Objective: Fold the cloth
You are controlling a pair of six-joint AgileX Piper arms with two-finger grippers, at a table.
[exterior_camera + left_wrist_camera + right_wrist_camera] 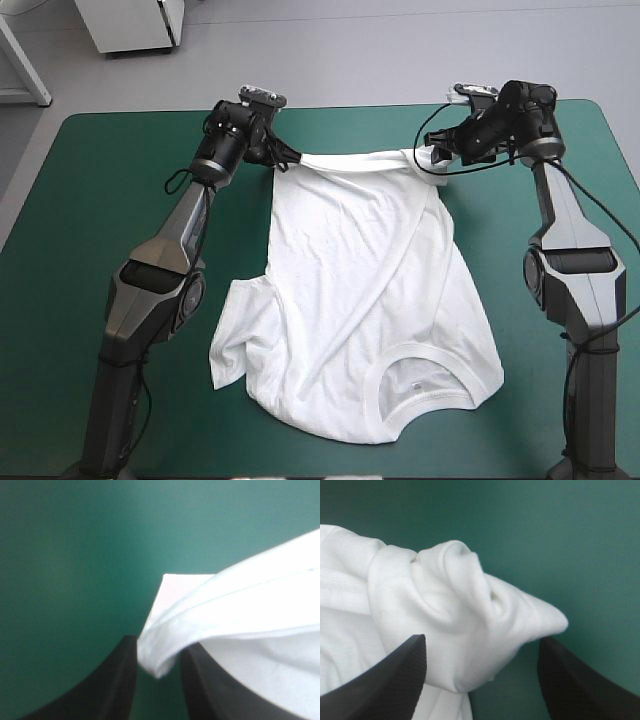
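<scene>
Teal-green table (100, 200), T-shirt (360, 290) spread (hem (350, 162) raised), left fingers (110, 690) letting it go, right fingers (395, 675) parted.

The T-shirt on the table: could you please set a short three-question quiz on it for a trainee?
1. True or false: the left pincer is shut on a far corner of the T-shirt.
2. Toward which edge of the table does the collar lie? A) far B) near C) left
3. Fill in: the right pincer has its fingers ____, with bunched cloth between them.

Key: 1 false; 2 B; 3 open.
</scene>
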